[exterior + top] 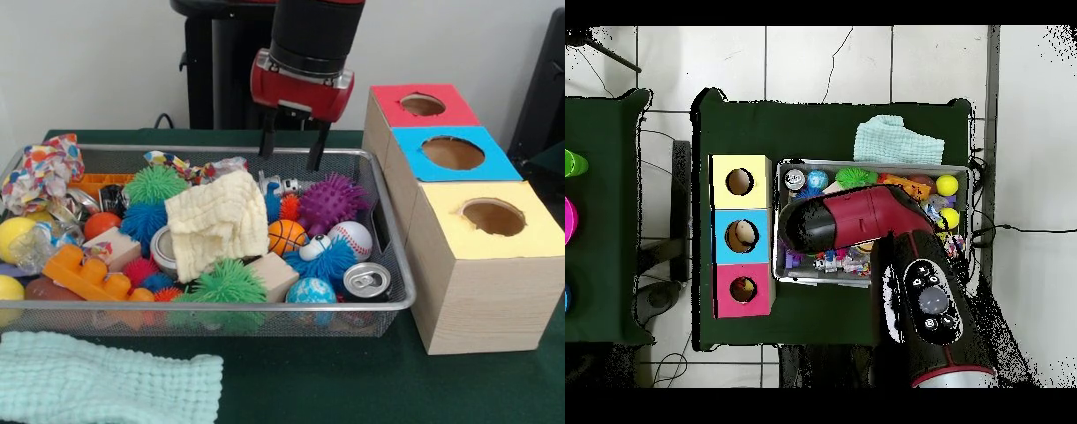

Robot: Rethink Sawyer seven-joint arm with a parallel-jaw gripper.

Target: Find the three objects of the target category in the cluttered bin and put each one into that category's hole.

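Hovering over the right end of the cluttered bin (212, 305), the gripper (292, 148) hangs spread and empty, searching; no plush animal shows, perhaps hidden under the yellow cloth (222, 221), which needs lifting

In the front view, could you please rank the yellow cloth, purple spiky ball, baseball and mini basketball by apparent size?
1. yellow cloth
2. purple spiky ball
3. baseball and mini basketball: look alike, not ranked.
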